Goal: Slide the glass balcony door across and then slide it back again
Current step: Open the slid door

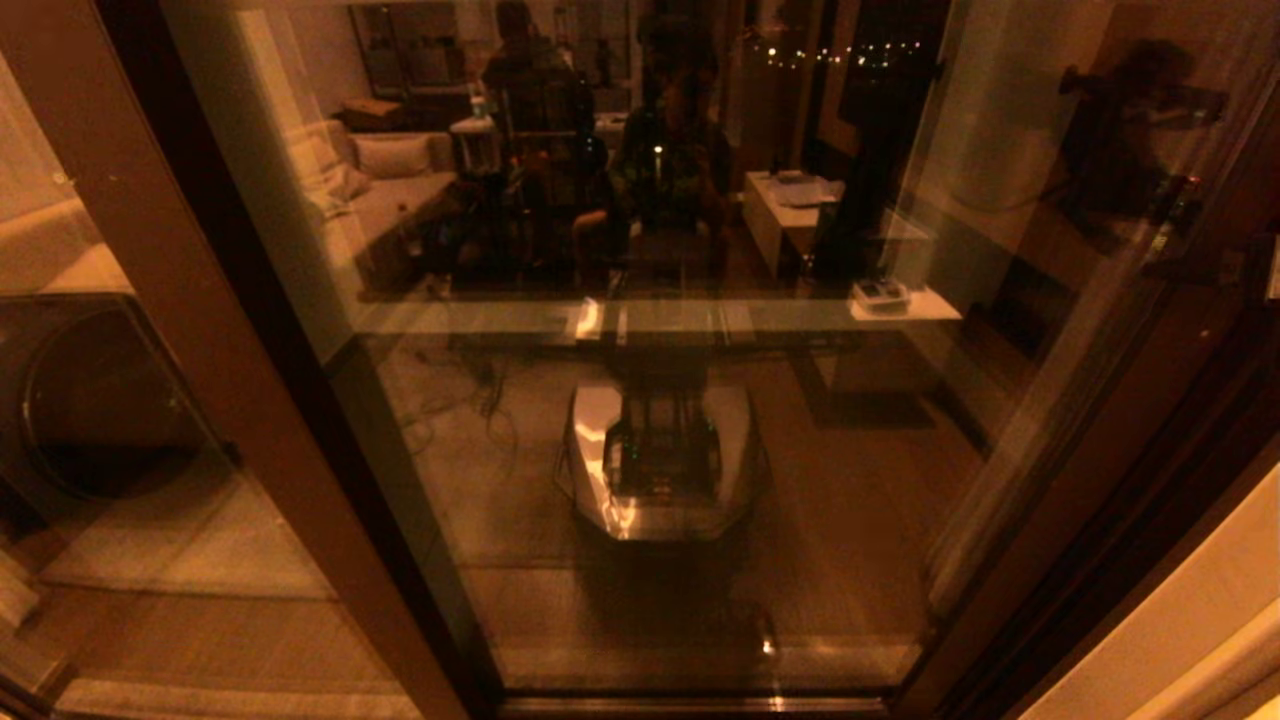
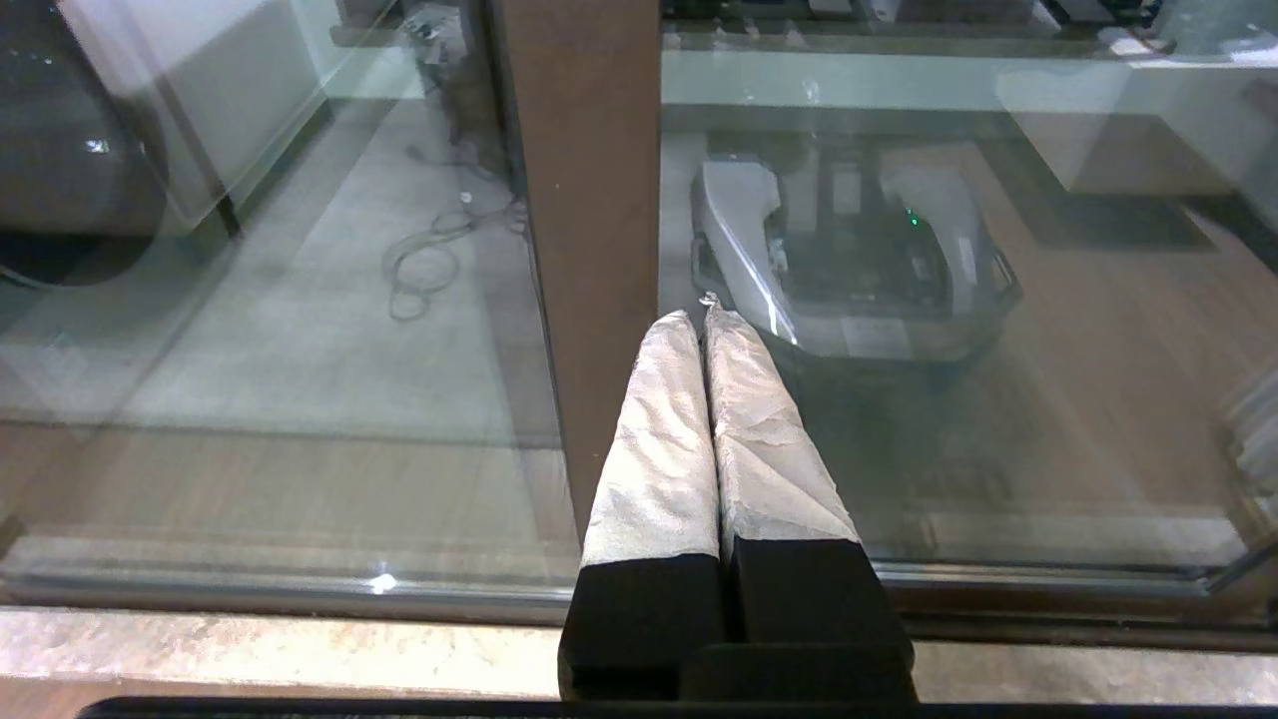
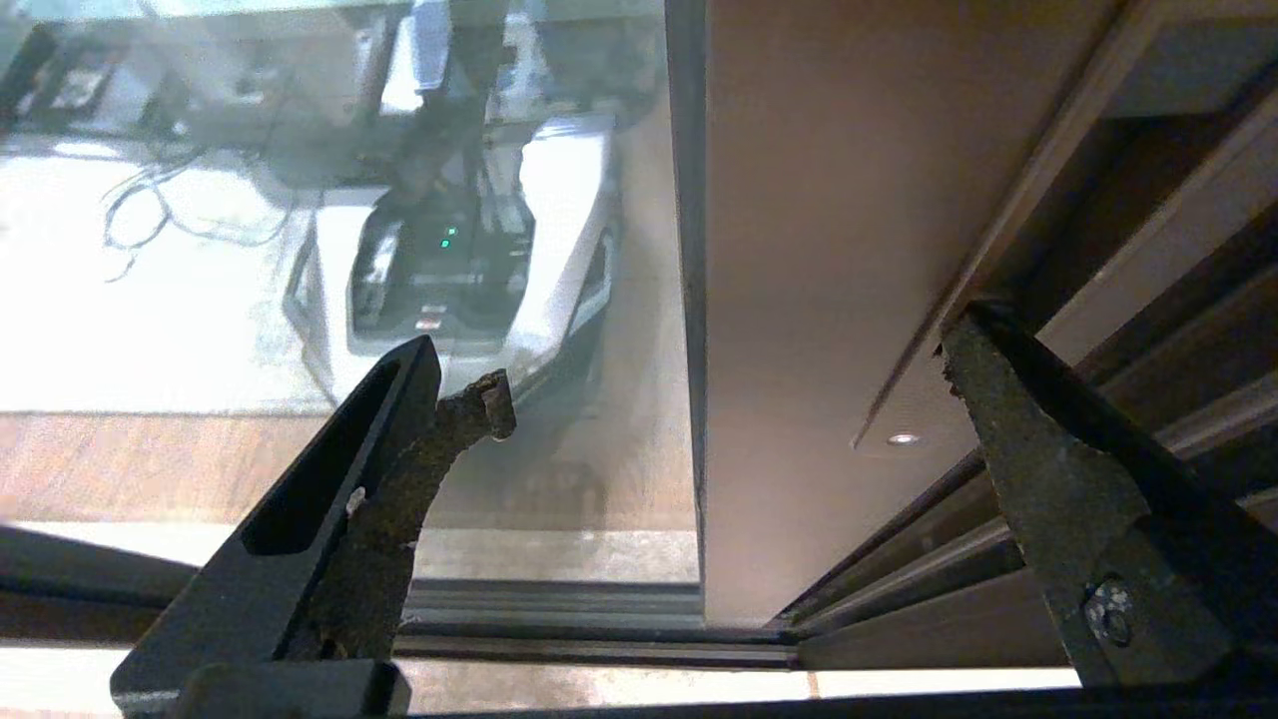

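The glass balcony door [image 3: 799,250] is seen closed against the frame, its wide brown stile lying between and beyond the spread jaws of the right gripper [image 3: 719,369], its edge touched by the right finger. The left gripper [image 2: 707,330], jaws pressed together on nothing, is pointed at a plain brown post [image 2: 584,200]. The first slide is judged not yet begun; a purchase on the stile is called for next.
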Controlling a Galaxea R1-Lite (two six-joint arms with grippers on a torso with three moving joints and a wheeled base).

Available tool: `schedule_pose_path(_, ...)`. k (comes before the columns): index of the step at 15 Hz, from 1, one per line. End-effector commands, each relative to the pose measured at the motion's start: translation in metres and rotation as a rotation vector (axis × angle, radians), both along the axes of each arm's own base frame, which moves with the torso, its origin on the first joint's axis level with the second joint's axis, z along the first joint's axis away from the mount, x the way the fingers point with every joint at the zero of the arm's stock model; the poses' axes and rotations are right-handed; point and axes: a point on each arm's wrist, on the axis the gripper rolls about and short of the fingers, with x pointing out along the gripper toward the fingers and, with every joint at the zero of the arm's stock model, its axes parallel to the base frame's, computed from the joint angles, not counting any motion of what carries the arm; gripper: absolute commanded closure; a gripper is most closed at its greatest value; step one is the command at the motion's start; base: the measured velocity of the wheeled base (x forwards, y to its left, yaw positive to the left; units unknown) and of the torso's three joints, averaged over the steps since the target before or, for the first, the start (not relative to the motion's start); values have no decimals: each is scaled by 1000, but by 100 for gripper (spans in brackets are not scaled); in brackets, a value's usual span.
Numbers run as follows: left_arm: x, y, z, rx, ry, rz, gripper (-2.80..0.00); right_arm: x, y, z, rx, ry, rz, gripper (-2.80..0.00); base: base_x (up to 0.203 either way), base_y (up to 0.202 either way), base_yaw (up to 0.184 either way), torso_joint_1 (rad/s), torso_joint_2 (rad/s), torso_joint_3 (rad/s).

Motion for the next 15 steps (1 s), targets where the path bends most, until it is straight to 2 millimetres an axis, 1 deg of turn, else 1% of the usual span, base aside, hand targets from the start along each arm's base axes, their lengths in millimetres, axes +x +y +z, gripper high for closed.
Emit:
schedule_pose_path(1, 0, 0, 0, 0, -1, 1, 0, -3, 7, 0, 4, 3, 23, -280, 0, 0, 0, 0, 0, 0)
schedule_pose_path(5, 0, 0, 0, 0, 0, 1, 0, -7, 11, 3, 3, -4, 32, -280, 0, 0, 0, 0, 0, 0)
schedule_pose_path(9, 0, 0, 0, 0, 0, 1, 0, -16, 24, 9, 38, -15, 50, -280, 0, 0, 0, 0, 0, 0)
schedule_pose_path(12, 0, 0, 0, 0, -1, 1, 0, -18, 24, 11, 34, -22, 48, -280, 0, 0, 0, 0, 0, 0)
schedule_pose_path(15, 0, 0, 0, 0, 0, 1, 0, -35, 26, 25, 14, -68, 28, -280, 0, 0, 0, 0, 0, 0)
